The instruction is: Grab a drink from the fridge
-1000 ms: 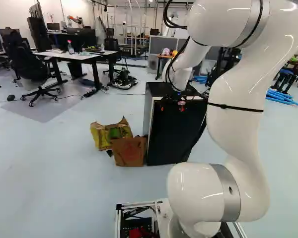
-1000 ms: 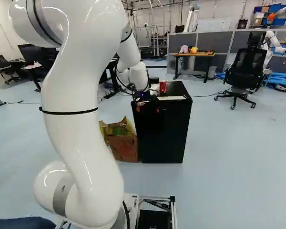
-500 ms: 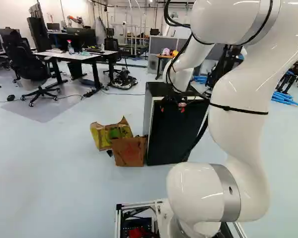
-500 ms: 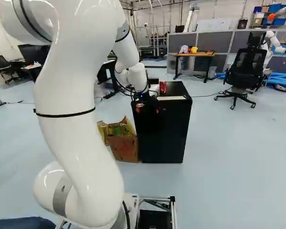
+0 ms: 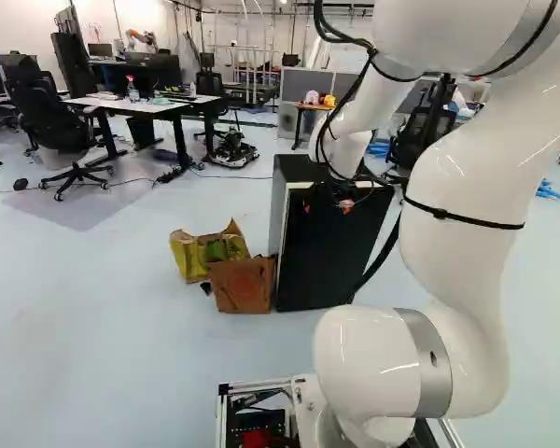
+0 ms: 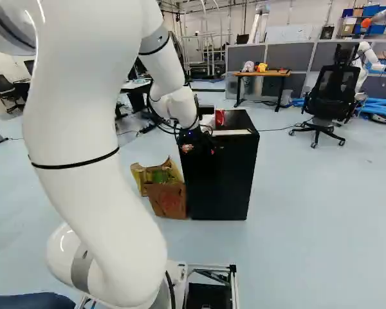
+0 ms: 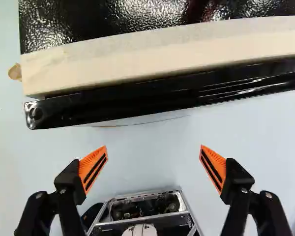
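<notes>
In the right base view my gripper is at the upper front of the black fridge, near its left side. The wrist view shows the gripper open, its orange pads wide apart with only floor and part of the base behind the gap. Ahead of the fingertips runs the fridge door's black top edge, with a pale strip and the glossy fridge top beyond. The fingers do not touch the door in that view. The door looks closed, and no drink inside shows. A red object stands on top of the fridge.
Against the fridge's left side are a brown paper bag and a yellow-green one. Farther back stand desks, an office chair and a small table. Another robot is at the far right.
The upper arm has swung outward, rightward in the left base view and leftward in the right one. The gripper has moved slightly, at about the same height. Fridge and base have not moved.
</notes>
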